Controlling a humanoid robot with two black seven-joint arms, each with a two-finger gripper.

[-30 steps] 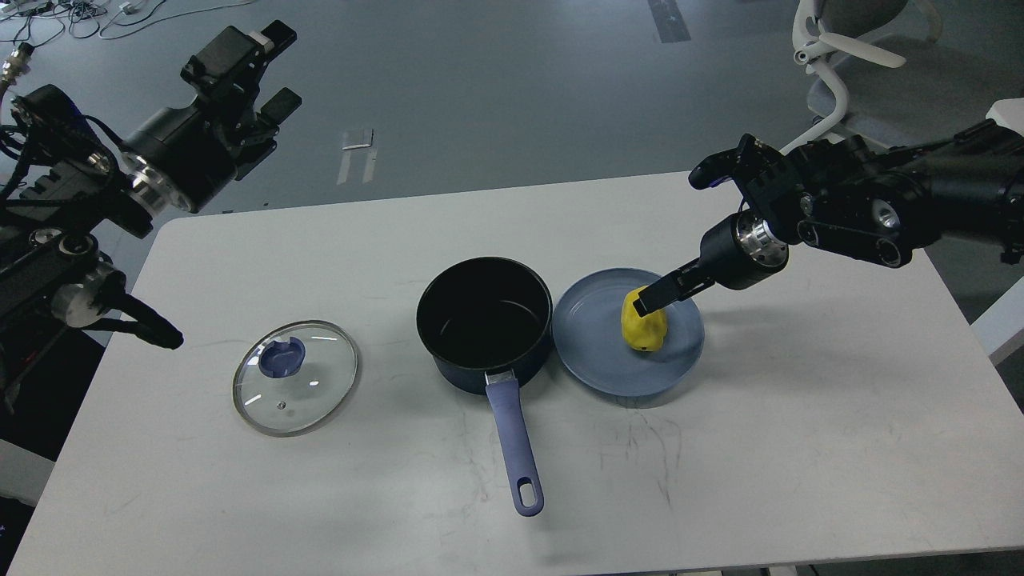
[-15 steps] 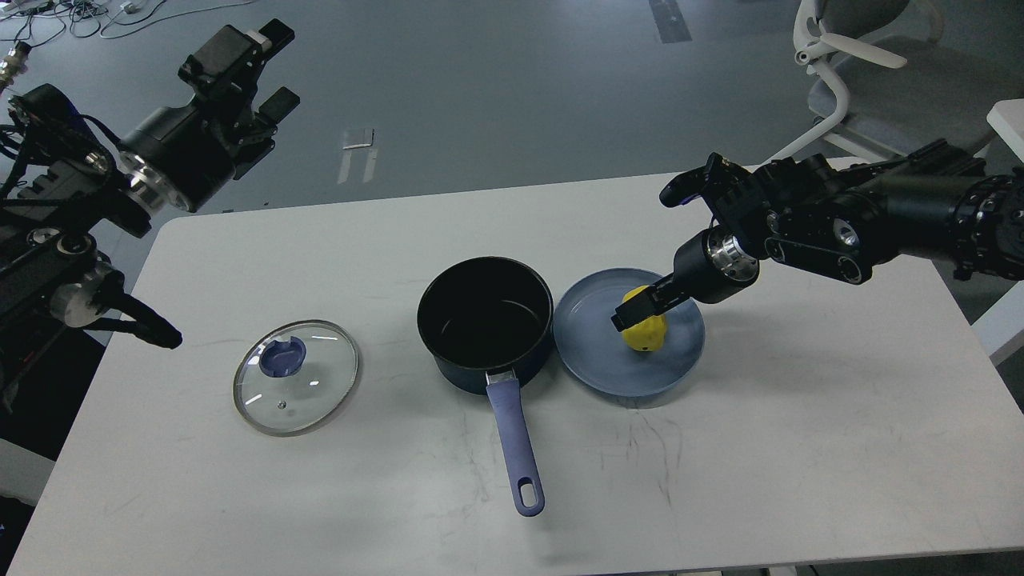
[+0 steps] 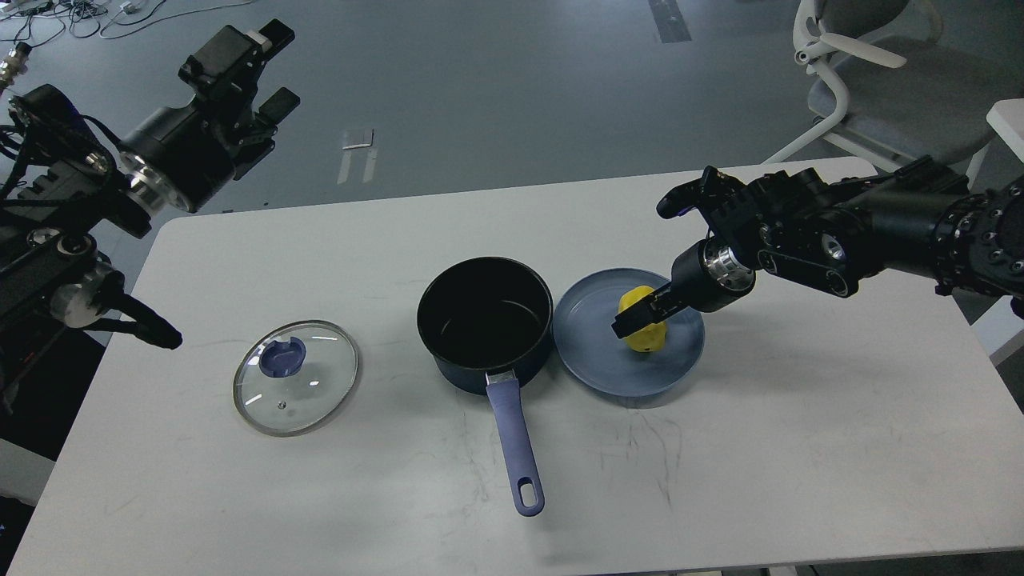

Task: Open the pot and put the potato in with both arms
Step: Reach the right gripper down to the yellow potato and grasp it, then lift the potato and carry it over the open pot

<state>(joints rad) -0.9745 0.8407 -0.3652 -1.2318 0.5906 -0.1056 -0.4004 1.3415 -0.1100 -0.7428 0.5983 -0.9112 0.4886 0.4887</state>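
The dark blue pot point(image 3: 458, 374) stands open in the middle of the white table, its blue handle point(image 3: 512, 440) pointing toward me. Its glass lid point(image 3: 320, 392) with a blue knob lies flat on the table to the left. The yellow potato point(image 3: 650, 336) sits on a blue plate point(image 3: 592, 360) just right of the pot. My right gripper point(image 3: 636, 318) is down at the potato, with one dark finger across its near side; the other finger is hidden. My left gripper point(image 3: 276, 68) is open and empty, raised beyond the table's far left corner.
A white office chair point(image 3: 864, 72) stands behind the table's far right corner. Cables lie on the floor at the far left. The pot and the plate nearly touch.
My right arm has moved left and down, bringing its gripper from the potato's top to lower around it. The potato, pot, lid and left arm have not moved.
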